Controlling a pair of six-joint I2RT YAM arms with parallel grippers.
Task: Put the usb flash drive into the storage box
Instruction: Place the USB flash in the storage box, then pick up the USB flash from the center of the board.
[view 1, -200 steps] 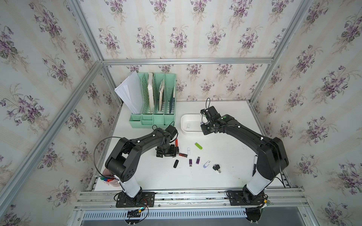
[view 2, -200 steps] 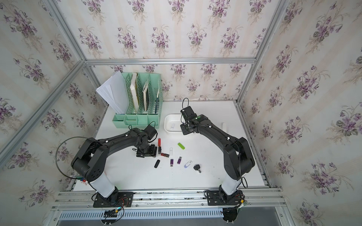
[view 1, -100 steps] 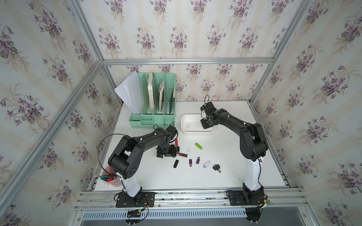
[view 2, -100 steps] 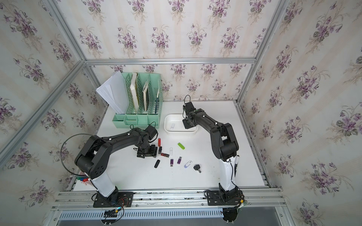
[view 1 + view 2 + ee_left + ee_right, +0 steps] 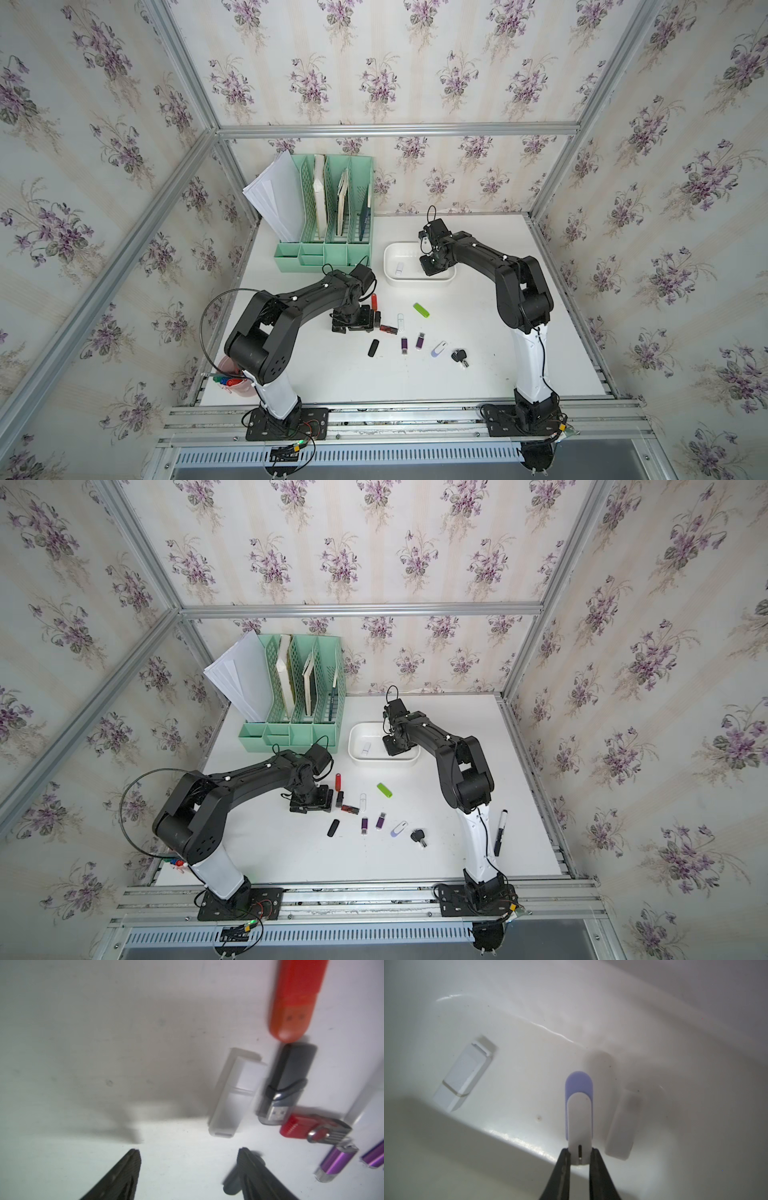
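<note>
White table (image 5: 478, 374) inside aluminium frame enclosure, visible in both top views. Mint-green file organizer (image 5: 332, 253) at rear left of table, loaded with papers and books. Storage box (image 5: 417, 282), white and shallow, just right of organizer. Right gripper (image 5: 579, 1152) positioned inside storage box, jaws pressed against both sides of usb flash drive (image 5: 579, 1109). Drive white with lilac swivel cover, pinched at one end, free end extending over box floor; contact with floor not determinable. Left gripper (image 5: 189, 1153) low over table in front of organizer, jaws spread, nothing between them. Also inside storage box, clear of held drive: white drive (image 5: 464, 1076) and translucent drive (image 5: 623, 1124), both flat on floor. Loose on table near left gripper: red drive (image 5: 295, 997), grey drive (image 5: 288, 1080) just beyond its end, clear drive (image 5: 232, 1097) alongside grey drive, red swivel drive (image 5: 301, 1128), purple drive (image 5: 336, 1162). Farther out in a top view: green drive (image 5: 421, 310), black drive (image 5: 374, 348).
</note>
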